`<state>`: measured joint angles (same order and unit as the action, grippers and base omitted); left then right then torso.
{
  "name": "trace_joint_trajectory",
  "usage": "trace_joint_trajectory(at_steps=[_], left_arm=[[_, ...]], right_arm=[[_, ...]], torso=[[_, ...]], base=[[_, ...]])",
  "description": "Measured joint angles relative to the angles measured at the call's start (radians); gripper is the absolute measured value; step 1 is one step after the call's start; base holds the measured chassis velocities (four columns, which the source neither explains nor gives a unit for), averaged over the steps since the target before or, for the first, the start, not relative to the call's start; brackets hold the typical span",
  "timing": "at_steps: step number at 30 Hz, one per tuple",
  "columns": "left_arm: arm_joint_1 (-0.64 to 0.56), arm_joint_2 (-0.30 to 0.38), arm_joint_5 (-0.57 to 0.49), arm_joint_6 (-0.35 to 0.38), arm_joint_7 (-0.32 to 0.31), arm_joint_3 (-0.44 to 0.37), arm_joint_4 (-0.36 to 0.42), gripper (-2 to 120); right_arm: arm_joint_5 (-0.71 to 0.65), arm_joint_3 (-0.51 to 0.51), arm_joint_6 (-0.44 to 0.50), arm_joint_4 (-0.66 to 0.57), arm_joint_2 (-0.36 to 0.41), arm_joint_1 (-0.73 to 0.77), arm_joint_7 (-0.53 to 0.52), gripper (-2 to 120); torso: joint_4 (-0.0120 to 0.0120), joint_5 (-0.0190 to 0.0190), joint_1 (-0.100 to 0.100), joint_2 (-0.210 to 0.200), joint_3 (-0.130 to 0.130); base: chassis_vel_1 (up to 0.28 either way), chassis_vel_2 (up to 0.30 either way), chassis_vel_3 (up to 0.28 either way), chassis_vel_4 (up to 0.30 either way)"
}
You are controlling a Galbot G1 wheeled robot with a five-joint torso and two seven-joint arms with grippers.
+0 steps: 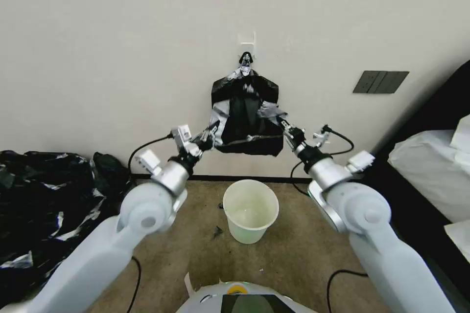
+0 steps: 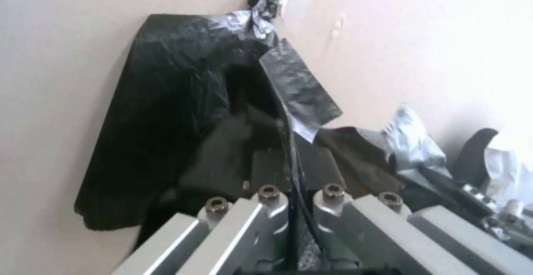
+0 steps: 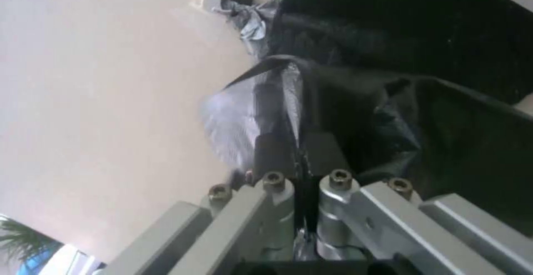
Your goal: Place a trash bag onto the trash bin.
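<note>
Our left hand (image 1: 211,138) and right hand (image 1: 285,129) each pinch an edge of the bag (image 1: 247,112), fingers closed flat on the thin black plastic in both wrist views. The bag hangs from a wall hook (image 1: 246,57), its long axis running straight down the wall, clipped end up and free end toward the floor. The bin (image 1: 250,210) stands on the carpet below and nearer us, mouth up. Both hands sit about equally near, one on each side of the bag.
</note>
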<state>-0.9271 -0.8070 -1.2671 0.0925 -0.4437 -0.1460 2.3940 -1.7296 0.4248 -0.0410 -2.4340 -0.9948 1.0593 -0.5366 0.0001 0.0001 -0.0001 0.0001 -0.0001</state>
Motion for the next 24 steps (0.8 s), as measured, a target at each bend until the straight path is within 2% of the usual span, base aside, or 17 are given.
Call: trace_joint_trajectory(at_steps=[4,9,16,24], left_arm=[[-0.047,0.018,0.007,-0.007,0.002,-0.018,0.041,0],[-0.117,0.018,0.038,-0.012,0.012,-0.02,0.061,0],[-0.199,-0.037,0.125,-0.014,0.056,0.012,0.032,0],[-0.241,-0.06,0.175,-0.022,0.091,0.015,-0.005,0]], right_arm=[[-0.016,0.039,0.001,-0.061,0.017,0.052,0.001,0],[-0.013,0.047,0.0,-0.073,0.017,0.11,0.003,0],[0.071,0.024,-0.016,-0.071,-0.045,0.222,0.024,0],[0.106,-0.005,-0.02,-0.069,-0.095,0.271,0.042,0]], torso=[[-0.0003,0.0,0.0,0.0,0.0],[0.0001,0.0,0.0,0.0,0.0],[-0.0002,0.0,0.0,0.0,0.0],[-0.0002,-0.0001,0.0,0.0,0.0]], base=[[0.0,0.0,0.0,0.0],[0.0,0.0,0.0,0.0],[0.0,0.0,0.0,0.0],[0.0,0.0,0.0,0.0]])
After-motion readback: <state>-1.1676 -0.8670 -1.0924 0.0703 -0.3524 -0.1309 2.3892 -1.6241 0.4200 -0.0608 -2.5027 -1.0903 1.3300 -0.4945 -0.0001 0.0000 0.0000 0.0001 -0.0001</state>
